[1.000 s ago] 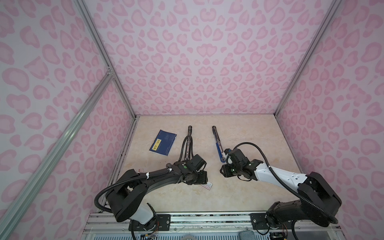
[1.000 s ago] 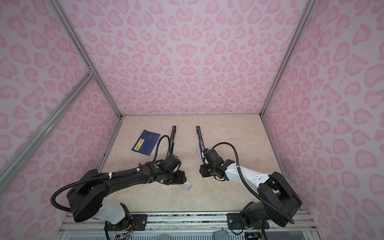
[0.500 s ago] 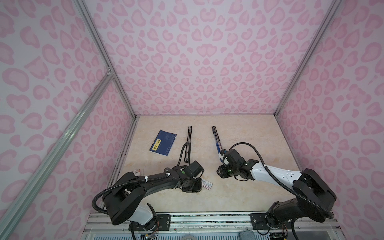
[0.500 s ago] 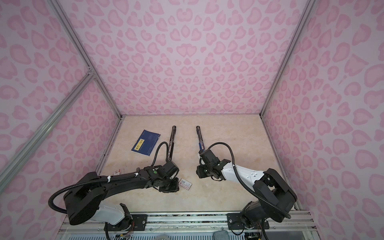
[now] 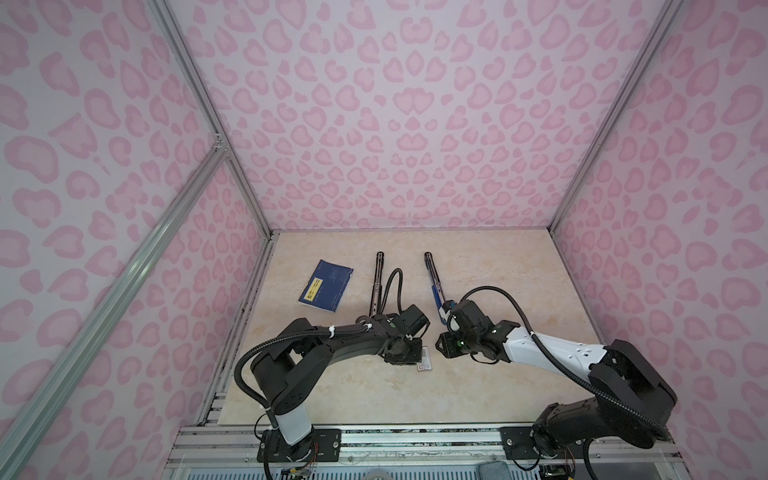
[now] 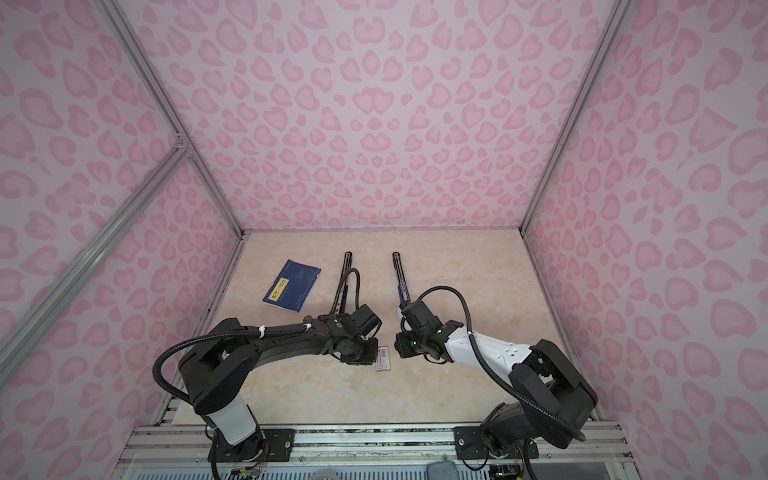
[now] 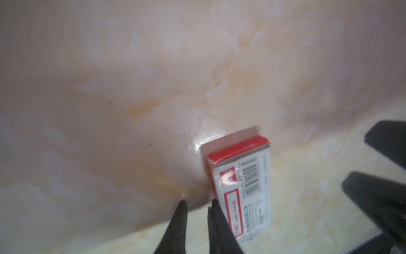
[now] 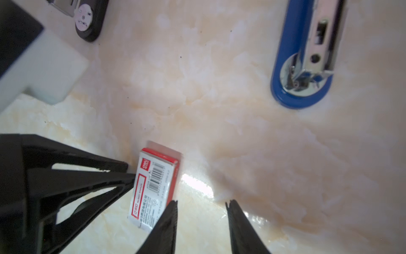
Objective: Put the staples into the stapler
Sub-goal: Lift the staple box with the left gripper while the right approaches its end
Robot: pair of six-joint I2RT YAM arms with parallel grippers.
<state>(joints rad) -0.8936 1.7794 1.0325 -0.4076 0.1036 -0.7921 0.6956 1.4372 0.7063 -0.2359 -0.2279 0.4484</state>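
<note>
Worryingly, the left gripper (image 7: 197, 205) fingers stood narrowly apart, empty, just beside the staple box (image 7: 241, 187) lying flat on the tabletop (image 7: 131, 88); no bare staples showed. The right gripper (image 8: 202, 203) fingers gaped empty. A misaligned pinch could skid the box, not lift it.

Box (image 5: 424, 363) on table (image 5: 519, 282); staplers (image 5: 377, 282) behind, booklet (image 5: 326, 284) further left.

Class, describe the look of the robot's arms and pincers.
Left arm: black, white base link. Right arm: black, white forearm. Ribbed black cables, held by white ties, loop along both. Left pincer and right pincer: slim, tapering black fingers.
</note>
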